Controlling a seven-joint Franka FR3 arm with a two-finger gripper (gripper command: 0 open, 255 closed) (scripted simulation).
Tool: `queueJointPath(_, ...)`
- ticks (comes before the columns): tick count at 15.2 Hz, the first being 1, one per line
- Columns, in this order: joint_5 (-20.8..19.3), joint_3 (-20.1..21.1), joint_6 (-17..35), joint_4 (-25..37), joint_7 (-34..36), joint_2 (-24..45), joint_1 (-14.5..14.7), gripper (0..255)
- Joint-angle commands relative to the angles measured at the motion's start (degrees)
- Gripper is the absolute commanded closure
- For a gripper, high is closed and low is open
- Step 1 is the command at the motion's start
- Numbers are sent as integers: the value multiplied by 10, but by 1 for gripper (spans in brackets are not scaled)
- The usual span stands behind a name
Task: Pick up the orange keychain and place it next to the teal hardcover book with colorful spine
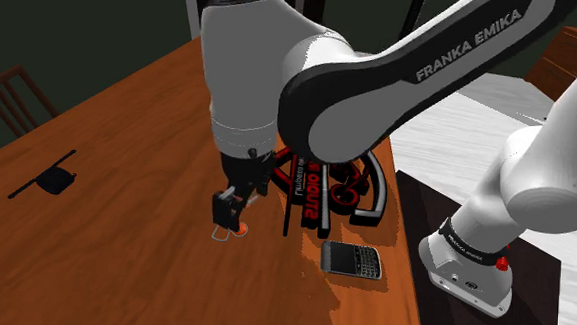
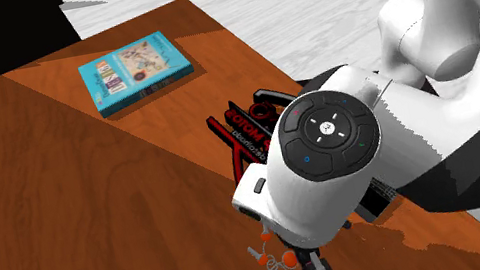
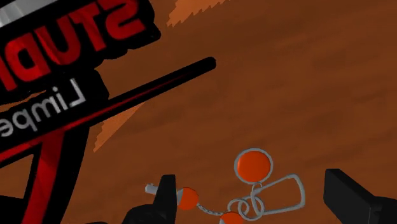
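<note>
Orange keychain (image 3: 253, 164) lies on brown wooden table (image 1: 123, 249), white floor (image 2: 287, 9) beyond.

Desk (image 1: 122, 269): brown wood, sunlit toward the far end.
Arm (image 1: 380, 80): white, bending from the stand at lower right across and down.
Claw (image 1: 226, 222): black, pointing down, low over the desk.
Orange keychain (image 1: 240, 229): on the desk at the claw's tip.
Black-and-red lettered item (image 1: 320, 193): just right of the claw.
Phone (image 1: 352, 260): dark keypad handset near the desk's right edge.
Small black object (image 1: 53, 180): far left, well apart.
</note>
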Motion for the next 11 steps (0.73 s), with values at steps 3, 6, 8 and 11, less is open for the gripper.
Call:
queueJointPath(3,-37,5,21,13,32,47,10,0)
queueJointPath(6,-50,3,42,3,41,63,12,0)
queueJointPath(8,-60,1,56,-2,48,74,14,0)
queueJointPath(11,-63,0,60,-4,50,77,15,0)
